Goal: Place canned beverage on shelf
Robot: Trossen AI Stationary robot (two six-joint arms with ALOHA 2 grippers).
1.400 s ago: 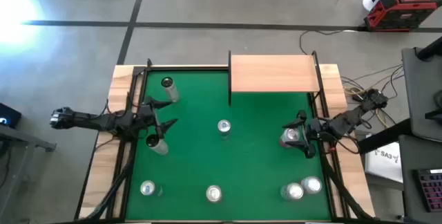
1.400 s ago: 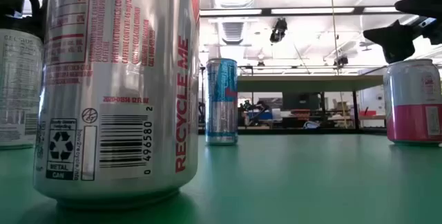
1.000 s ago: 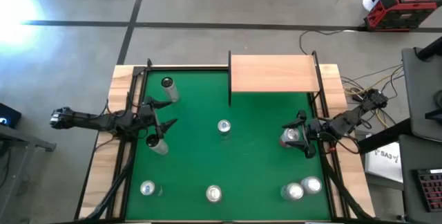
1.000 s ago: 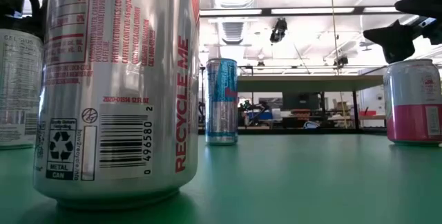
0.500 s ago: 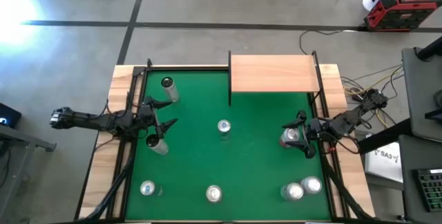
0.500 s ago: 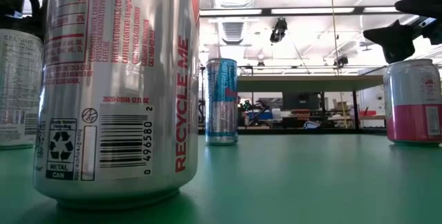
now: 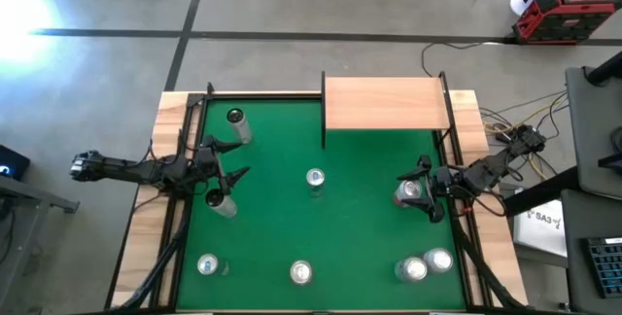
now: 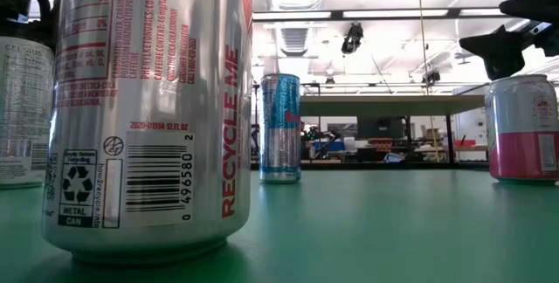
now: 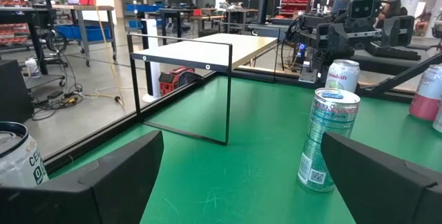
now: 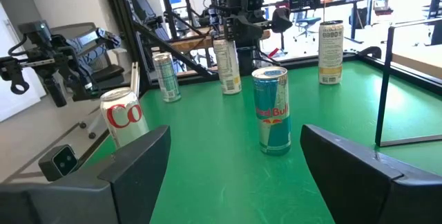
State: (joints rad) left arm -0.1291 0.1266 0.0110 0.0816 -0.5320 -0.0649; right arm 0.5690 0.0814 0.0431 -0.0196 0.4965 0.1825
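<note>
The right tool (image 7: 416, 194) is sitting spread over a pink can (image 7: 409, 192), hiding its sides. The left tool (image 7: 229, 172) is gaping by the desk's (image 7: 369, 247) edge. The shelf (image 7: 386, 102) is standing at the far rim.

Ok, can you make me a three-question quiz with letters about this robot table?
1. Where on the tabletop does the shelf stand? A) far edge B) middle C) near edge
2. What colour is the tabletop? A) red B) green C) white
3. The left arm's fingers are: A) shut on a can B) shut, empty C) open, empty

Answers: 1 A, the shelf stands along the far edge. 2 B, the tabletop is green all over. 3 C, the fingers are spread with nothing between them.
</note>
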